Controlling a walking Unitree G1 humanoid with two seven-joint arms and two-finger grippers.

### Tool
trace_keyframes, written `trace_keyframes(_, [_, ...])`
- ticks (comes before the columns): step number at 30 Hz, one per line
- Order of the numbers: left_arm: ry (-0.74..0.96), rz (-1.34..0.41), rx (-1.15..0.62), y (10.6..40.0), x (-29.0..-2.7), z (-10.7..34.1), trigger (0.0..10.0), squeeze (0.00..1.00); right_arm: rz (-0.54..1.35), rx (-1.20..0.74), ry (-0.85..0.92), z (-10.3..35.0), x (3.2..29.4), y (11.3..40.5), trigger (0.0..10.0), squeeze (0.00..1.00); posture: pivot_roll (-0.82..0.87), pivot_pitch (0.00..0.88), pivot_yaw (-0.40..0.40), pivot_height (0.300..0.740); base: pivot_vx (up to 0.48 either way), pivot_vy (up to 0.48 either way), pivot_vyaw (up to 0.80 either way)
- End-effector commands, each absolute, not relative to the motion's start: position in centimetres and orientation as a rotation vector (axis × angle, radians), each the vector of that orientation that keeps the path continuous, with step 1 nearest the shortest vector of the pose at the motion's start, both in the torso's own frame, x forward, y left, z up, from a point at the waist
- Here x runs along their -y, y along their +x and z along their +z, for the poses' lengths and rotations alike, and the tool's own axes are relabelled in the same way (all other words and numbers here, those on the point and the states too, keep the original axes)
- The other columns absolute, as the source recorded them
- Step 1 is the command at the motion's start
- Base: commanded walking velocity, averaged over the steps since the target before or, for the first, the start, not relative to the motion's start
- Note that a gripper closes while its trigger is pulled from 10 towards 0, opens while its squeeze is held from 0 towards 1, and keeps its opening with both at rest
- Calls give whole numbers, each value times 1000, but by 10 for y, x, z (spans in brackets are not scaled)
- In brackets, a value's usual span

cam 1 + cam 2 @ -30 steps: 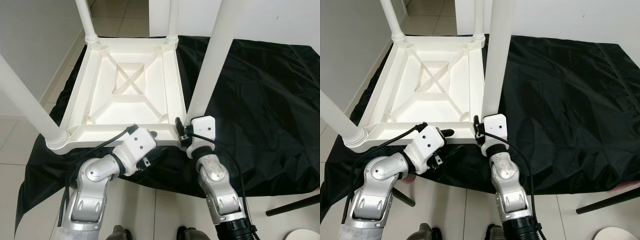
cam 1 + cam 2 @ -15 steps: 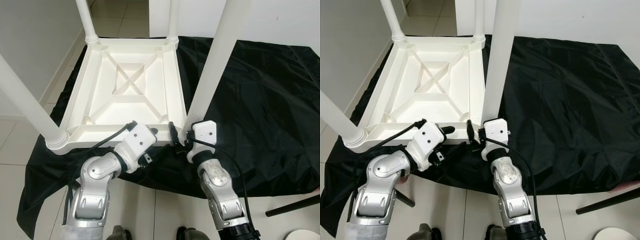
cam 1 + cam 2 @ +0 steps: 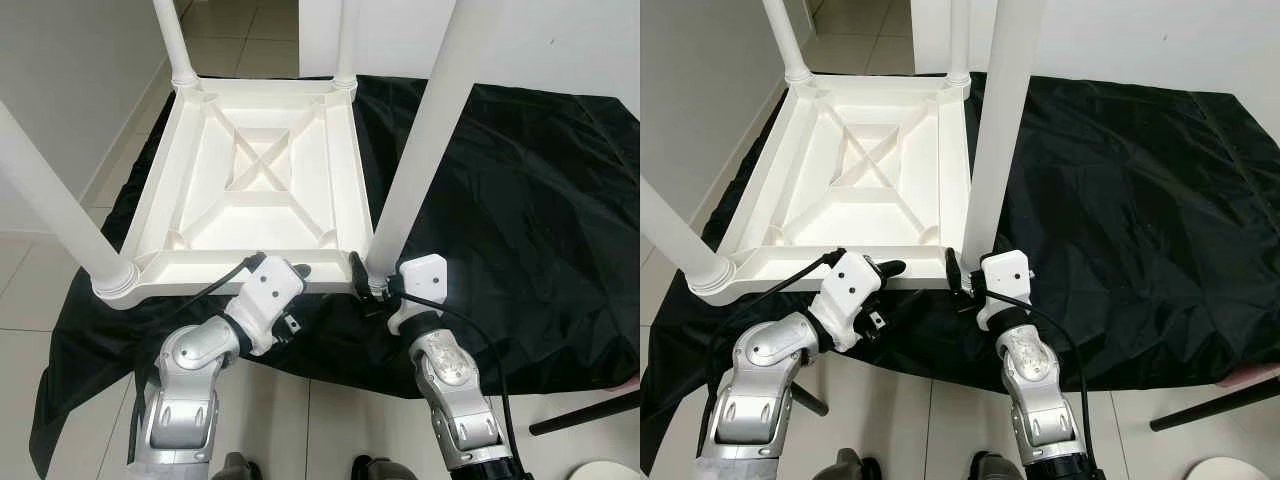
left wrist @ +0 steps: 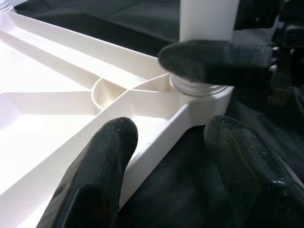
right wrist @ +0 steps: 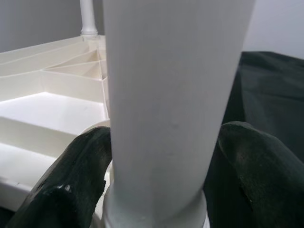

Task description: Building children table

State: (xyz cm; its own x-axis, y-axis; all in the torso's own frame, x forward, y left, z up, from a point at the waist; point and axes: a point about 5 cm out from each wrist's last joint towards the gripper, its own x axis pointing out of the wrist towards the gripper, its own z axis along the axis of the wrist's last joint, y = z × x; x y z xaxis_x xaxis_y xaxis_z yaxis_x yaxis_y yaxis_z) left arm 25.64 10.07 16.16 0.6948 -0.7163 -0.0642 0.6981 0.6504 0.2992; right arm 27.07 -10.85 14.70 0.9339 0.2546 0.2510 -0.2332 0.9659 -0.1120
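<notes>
Steadying the upturned white table (image 3: 250,180) on the black sheet (image 3: 520,200), left gripper (image 4: 168,156) spread astride its near rim; clasping the near-right leg (image 3: 420,150) just above its socket, right gripper (image 5: 164,166), probably seating it.

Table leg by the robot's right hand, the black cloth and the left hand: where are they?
Table leg (image 3: 415,150), left eye view, middle of the white shaft.
Black cloth (image 3: 530,210), left eye view, bare part right of the table.
Left hand (image 4: 166,156), left wrist view, midway between its fingertips, straddling the table's rim.
</notes>
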Motion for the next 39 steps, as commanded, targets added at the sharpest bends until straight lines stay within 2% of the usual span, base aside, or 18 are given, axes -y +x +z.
trace_keyframes(1, [203, -414, 128, 266, -108, 166, 10000, 0, 238, 262, -81, 143, 110, 271, 10000, 0, -90, 131, 23, 740, 0, 0, 0])
trace_keyframes(14, [193, -452, 123, 266, -112, 164, 10000, 0, 159, 283, -57, 146, 117, 270, 10000, 0, -103, 142, 36, 740, 0, 0, 0])
trace_keyframes(27, [182, -387, 50, 268, -112, 154, 10000, 0, 132, 265, -89, 140, 120, 269, 10000, 0, -80, 121, 37, 740, 0, 0, 0])
trace_keyframes(31, [117, -357, 4, 269, -116, 152, 10000, 0, 124, 254, -94, 138, 123, 268, 10000, 0, -72, 124, 30, 740, 0, 0, 0])
trace_keyframes(39, [72, -264, 41, 271, -118, 161, 10000, 0, 114, 258, -72, 139, 125, 268, 10000, 0, -72, 122, 32, 740, 0, 0, 0])
